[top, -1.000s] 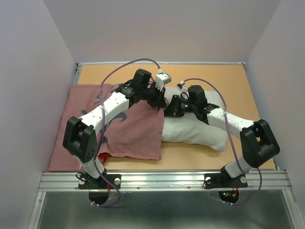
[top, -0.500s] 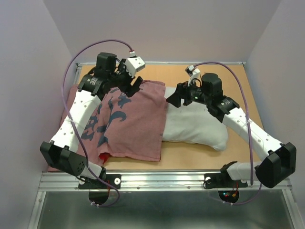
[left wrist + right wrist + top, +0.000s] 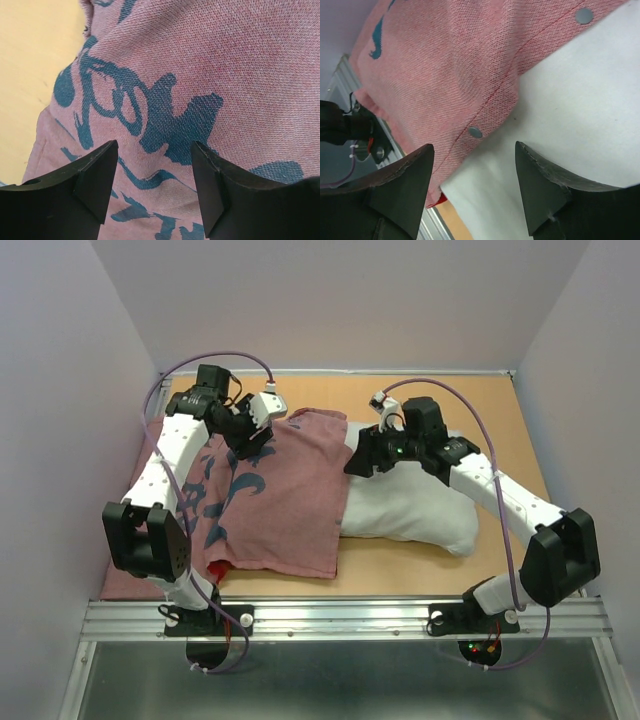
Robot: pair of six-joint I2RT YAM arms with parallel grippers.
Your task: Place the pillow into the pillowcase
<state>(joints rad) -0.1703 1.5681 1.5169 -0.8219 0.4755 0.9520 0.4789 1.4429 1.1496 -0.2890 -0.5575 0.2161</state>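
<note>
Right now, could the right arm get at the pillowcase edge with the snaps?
Probably yes: the right tool hangs open over that edge of the pillowcase, where it overlaps the pillow, and nothing lies between them.

Two matching robot arms, the left arm (image 3: 172, 455) and the right arm (image 3: 505, 498), are built of smooth white tubular links joined by chunky black joint housings (image 3: 150, 540), each standing on a black base plate (image 3: 222, 619) with pale bolt heads. A thin purple cable (image 3: 215, 354) runs along each arm to a small white-and-grey camera block (image 3: 268, 407) at the wrist, and a tiny green light (image 3: 400, 450) glows on the right wrist. Close up, the left gripper (image 3: 152, 172) and the right gripper (image 3: 472, 175) each end in two matte black, wedge-shaped fingers (image 3: 92, 175) with bevelled edges.
</note>
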